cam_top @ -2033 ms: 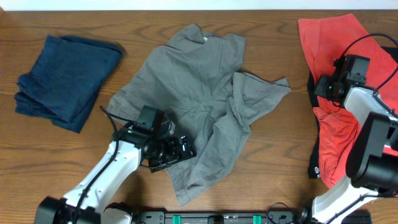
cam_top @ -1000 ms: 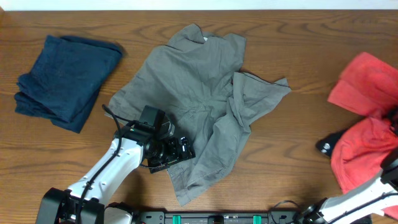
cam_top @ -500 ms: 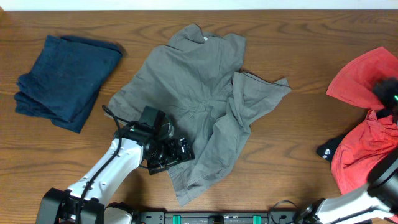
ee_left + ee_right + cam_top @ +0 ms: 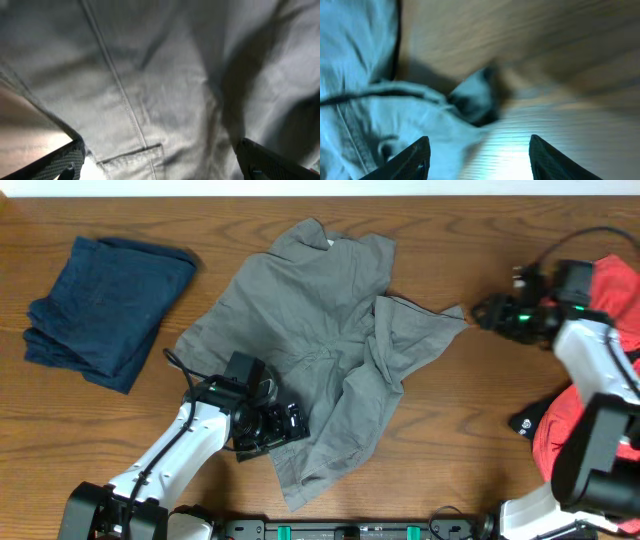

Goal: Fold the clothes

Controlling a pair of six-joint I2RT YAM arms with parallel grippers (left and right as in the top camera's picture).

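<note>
- The desk [image 4: 470, 240] is brown wood with a clear, wavy grain.
- The grey shorts [image 4: 320, 350] lie crumpled in the middle of the desk. They are the largest piece. The cloth is matte and thin, with soft creases, and a pale strip shows at the end towards the far edge. One flap is folded over on the right side and ends in a point that reaches towards the right edge.
- The navy piece [image 4: 100, 310] sits near the far-left corner. It is folded into a thick, roughly rectangular pad with layered edges.
- The red piece [image 4: 622, 285] is bunched at the right edge, and the right arm [image 4: 585, 355] partly covers it. A small black piece [image 4: 525, 420] pokes out just beside its lower part.
- The left arm [image 4: 170, 455] reaches in from the near edge. The left jaws rest over the near-left hem of the shorts.
- In the left wrist view the two fingers [image 4: 65, 162] stand wide apart. Grey fabric [image 4: 160, 75] fills the space below them, showing a stitched seam and the corner of a pocket. Nothing is pinched between them.
- The right jaws hover just beside the pointed flap of the shorts.
- The right wrist view is blurred. Its fingers [image 4: 412, 157] are spread, with bare wood between them. The pale cloth [image 4: 365, 100] to one side is probably that flap. The right jaws hold nothing.
</note>
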